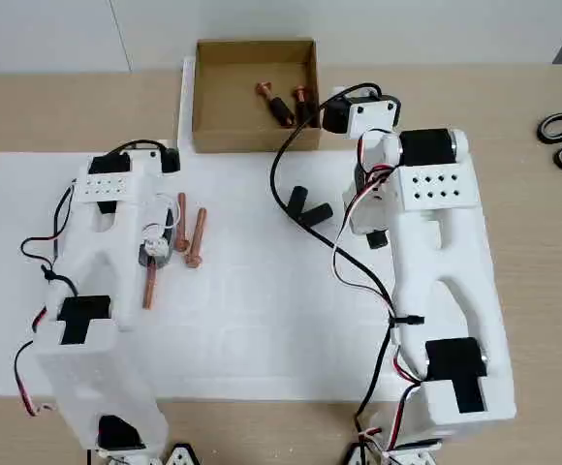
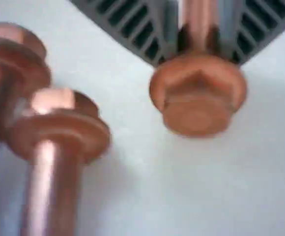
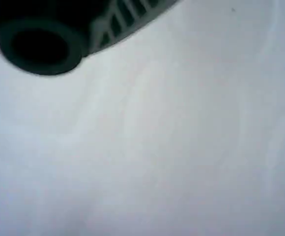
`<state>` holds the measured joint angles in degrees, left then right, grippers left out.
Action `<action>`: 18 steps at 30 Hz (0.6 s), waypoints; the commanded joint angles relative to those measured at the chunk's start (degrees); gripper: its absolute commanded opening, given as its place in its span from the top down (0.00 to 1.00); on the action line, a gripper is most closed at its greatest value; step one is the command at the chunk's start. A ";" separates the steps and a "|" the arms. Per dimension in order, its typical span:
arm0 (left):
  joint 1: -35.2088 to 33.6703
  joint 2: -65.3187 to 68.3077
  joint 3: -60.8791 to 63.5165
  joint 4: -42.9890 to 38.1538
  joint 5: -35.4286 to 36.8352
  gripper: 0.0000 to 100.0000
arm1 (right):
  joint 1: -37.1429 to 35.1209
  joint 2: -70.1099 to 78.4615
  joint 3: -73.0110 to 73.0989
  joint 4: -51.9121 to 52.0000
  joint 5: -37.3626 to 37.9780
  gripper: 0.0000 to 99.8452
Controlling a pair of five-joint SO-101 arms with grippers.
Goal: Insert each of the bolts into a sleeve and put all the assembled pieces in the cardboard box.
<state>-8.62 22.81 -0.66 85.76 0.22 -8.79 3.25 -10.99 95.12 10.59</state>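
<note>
My left gripper (image 2: 197, 30) clamped on copper bolt (image 2: 197, 93), long axis running near-to-far; my right gripper (image 3: 81, 22) clamped on black sleeve (image 3: 39, 46), well apart to bolt's right

No legible text or markings anywhere.

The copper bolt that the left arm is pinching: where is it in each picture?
High view: the held bolt pokes out beneath the left gripper, beside two loose bolts.
Left wrist view: upper middle, head toward the camera.
Right wrist view: a black sleeve instead.
Shared landmark: the white sheet.
</note>
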 commanded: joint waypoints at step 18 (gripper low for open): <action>-1.67 -0.44 7.60 -13.10 -0.44 0.93 | 0.13 -2.86 -2.29 0.13 -0.53 1.00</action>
<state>-9.85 22.29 5.14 75.65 0.22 -8.79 3.25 -10.99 95.12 10.59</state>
